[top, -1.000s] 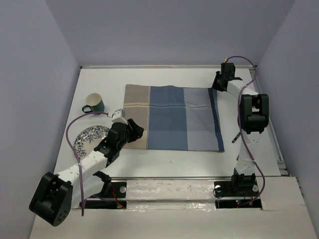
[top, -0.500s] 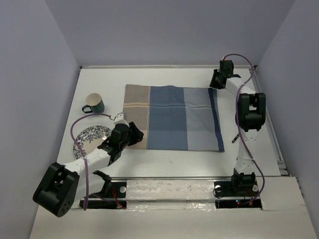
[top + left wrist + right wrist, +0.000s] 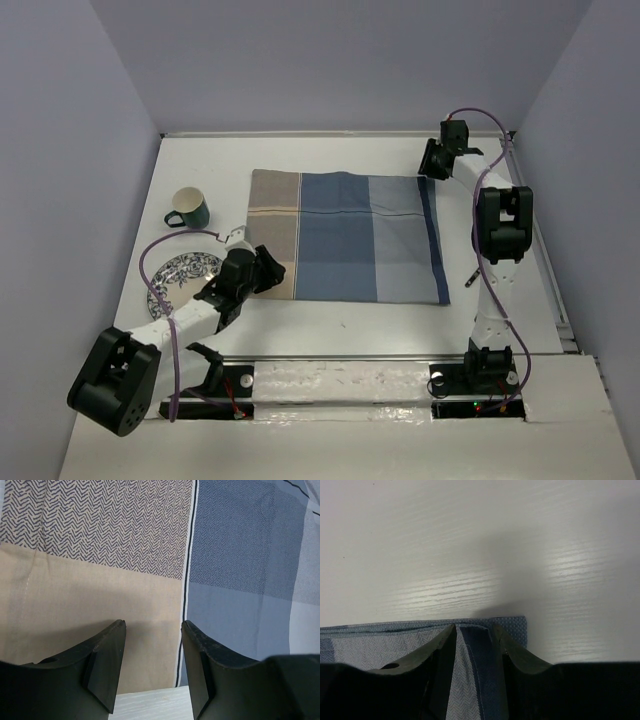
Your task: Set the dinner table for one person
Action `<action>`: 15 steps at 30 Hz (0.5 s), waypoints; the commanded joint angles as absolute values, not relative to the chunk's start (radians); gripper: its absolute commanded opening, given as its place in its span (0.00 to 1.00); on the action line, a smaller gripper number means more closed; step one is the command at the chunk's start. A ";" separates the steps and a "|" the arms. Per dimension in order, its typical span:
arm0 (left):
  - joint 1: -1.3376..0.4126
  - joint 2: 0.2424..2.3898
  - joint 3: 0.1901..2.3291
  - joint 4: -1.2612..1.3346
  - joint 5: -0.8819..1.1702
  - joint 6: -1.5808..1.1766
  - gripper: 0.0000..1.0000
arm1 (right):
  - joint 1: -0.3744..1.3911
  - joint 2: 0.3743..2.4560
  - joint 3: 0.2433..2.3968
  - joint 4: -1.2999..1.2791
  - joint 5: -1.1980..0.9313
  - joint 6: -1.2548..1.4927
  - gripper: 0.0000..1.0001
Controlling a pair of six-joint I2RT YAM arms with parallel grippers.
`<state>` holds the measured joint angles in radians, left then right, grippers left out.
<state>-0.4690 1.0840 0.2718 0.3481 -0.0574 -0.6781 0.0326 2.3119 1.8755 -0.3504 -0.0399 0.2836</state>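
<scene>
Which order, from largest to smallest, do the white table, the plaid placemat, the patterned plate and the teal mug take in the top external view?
1. white table
2. plaid placemat
3. patterned plate, although it is partly hidden
4. teal mug
No two of them look alike in size.

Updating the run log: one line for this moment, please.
placemat spread on dinner table | left gripper open above near-left edge | right gripper at far-right corner, grip unclear

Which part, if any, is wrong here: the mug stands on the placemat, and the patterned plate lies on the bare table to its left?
The mug is not on the placemat; it stands on the bare dinner table left of it, as the top external view shows. The patterned plate does lie there too.
</scene>
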 commanded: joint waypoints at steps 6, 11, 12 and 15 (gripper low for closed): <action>-0.446 1.069 0.262 0.382 -0.068 -0.675 0.59 | 0.032 2.347 1.953 -0.390 -0.046 0.293 0.36; -0.430 1.046 0.265 0.376 -0.061 -0.676 0.59 | 0.032 2.345 1.951 -0.394 -0.037 0.298 0.36; -0.428 1.040 0.268 0.377 -0.061 -0.680 0.59 | 0.032 2.347 1.953 -0.396 -0.035 0.296 0.36; -0.425 1.025 0.275 0.380 -0.080 -0.686 0.59 | 0.032 2.349 1.956 -0.400 -0.031 0.301 0.37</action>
